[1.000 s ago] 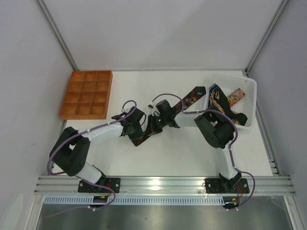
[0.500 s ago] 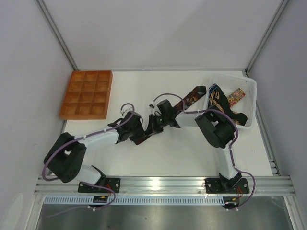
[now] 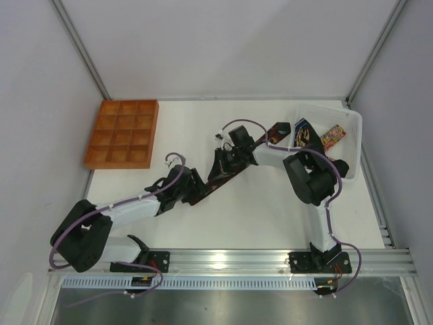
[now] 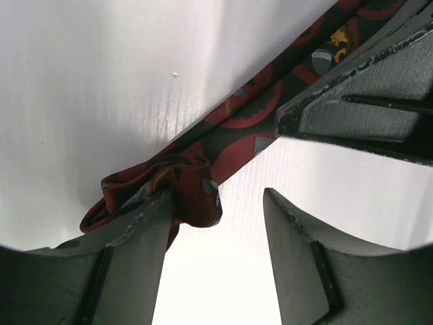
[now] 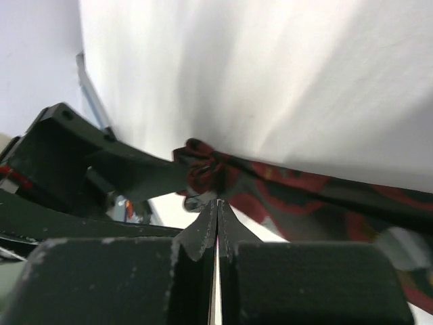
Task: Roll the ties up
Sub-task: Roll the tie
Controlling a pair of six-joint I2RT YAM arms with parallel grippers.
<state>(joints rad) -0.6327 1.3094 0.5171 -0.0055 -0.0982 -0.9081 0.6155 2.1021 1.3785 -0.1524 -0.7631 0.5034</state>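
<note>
Against the open left tool (image 4: 218, 196), a dark maroon patterned fabric necktie (image 4: 230, 132) shows one small curl; right tool (image 5: 217, 202) closed, most rolling seemingly undone.

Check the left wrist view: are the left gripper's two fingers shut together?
No: the left gripper has its fingers apart, with table showing between them and the tie bunched against one finger.

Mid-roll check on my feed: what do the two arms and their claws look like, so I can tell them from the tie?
The left arm and right arm have white tube links between chunky black joint housings, each trailed by a looping purple cable. The left claw and right claw have flat, wedge-shaped dark grey fingers with scuffed edges. No markings are legible.
</note>
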